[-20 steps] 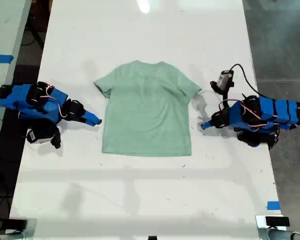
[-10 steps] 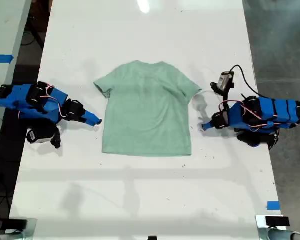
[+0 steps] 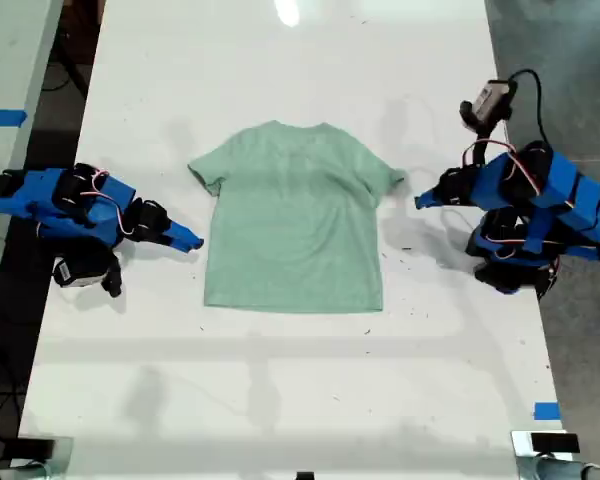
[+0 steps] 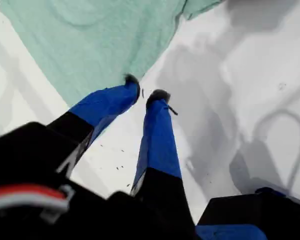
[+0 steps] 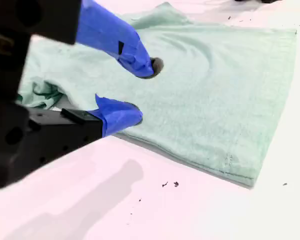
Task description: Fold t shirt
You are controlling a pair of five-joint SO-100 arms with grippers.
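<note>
You see the t shirt (image 3: pixel 295 220) flat on the table (image 3: pixel 280 390), my first gripper (image 3: pixel 418 201) narrow and empty near a sleeve, my second gripper (image 3: pixel 195 241) wider, empty, at the side edge.

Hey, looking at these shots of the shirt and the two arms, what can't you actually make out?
- First wrist view: most of the t shirt is cut off by the picture's edge, and my first tool covers part of its side.
- Second wrist view: whether my second tool touches the cloth; its lower finger hides the contact.
- Dark specks on the table: too small to identify.
</note>
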